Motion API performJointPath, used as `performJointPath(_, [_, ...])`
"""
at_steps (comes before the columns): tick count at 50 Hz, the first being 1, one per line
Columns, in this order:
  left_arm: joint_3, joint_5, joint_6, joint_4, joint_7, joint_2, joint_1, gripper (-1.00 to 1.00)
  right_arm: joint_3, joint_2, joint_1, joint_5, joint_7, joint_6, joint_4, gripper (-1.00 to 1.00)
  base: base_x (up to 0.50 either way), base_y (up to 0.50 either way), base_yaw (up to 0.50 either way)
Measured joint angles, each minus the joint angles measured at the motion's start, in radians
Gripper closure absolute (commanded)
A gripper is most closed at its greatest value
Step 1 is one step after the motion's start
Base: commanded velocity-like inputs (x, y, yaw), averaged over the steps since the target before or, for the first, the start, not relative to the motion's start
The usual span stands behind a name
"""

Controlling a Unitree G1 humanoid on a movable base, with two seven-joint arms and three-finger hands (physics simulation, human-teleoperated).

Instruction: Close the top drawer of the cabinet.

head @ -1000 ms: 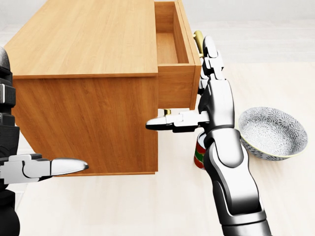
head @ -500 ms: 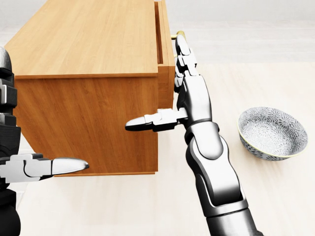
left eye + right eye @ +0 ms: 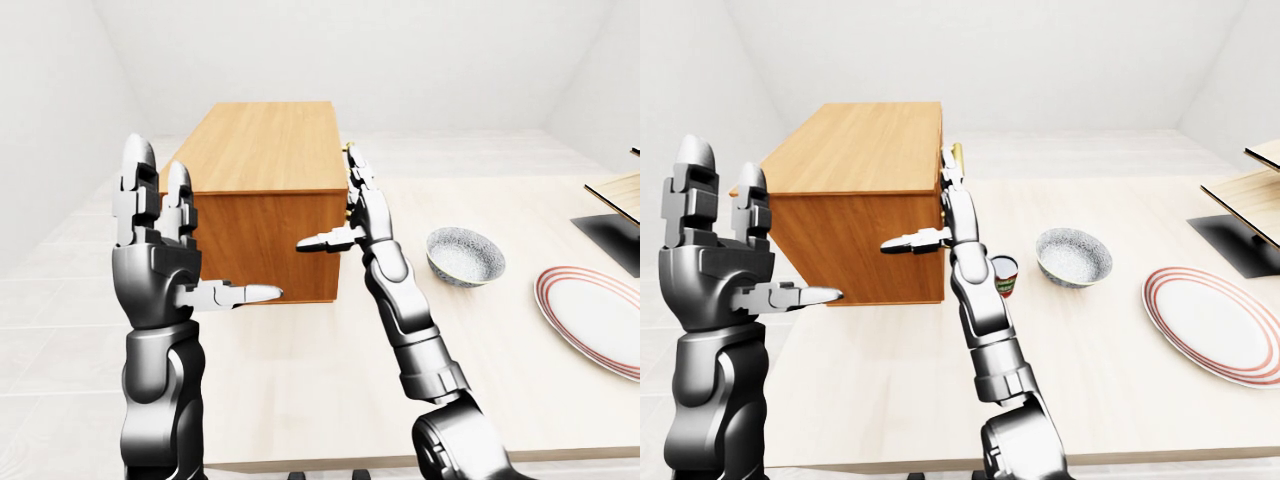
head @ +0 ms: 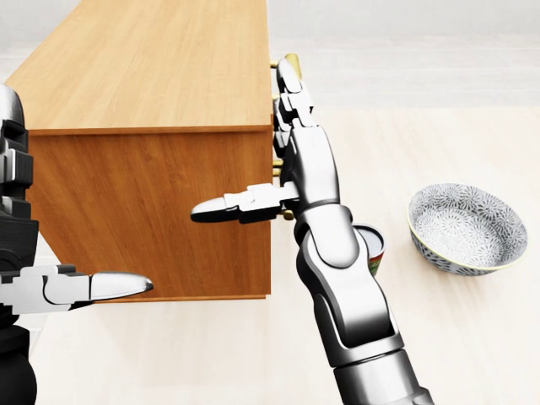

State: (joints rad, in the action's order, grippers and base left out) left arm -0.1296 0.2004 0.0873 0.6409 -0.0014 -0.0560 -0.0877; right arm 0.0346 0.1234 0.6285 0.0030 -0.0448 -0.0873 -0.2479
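A wooden cabinet (image 4: 152, 101) stands on the table at the left of the head view. Its drawer front lies flush with the cabinet's right face; a brass handle (image 4: 293, 62) shows past my right hand. My right hand (image 4: 291, 126) is open, palm and straight fingers flat against that right face, thumb (image 4: 228, 205) pointing left across the cabinet's near side. My left hand (image 3: 160, 250) is open and empty, raised upright at the left, clear of the cabinet.
A patterned grey bowl (image 4: 467, 228) sits on the table to the right. A small red, green and white cup (image 3: 1005, 276) stands behind my right forearm. A red-rimmed plate (image 3: 1215, 335) and a dark stand (image 3: 1240, 240) lie farther right.
The drawer has slid left into the cabinet, from wide open to flush. My right hand moved left with it, pressed on its front. The left hand has not moved.
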Motion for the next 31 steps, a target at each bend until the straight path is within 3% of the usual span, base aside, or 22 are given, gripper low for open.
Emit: performJointPath(31, [-0.002, 0.004, 0.0, 0.002, -0.003, 0.0, 0.004, -1.0, -0.062, 0.071, -0.006, -0.047, 0.042, 0.0, -0.007, -1.0, 0.0, 0.0, 0.0])
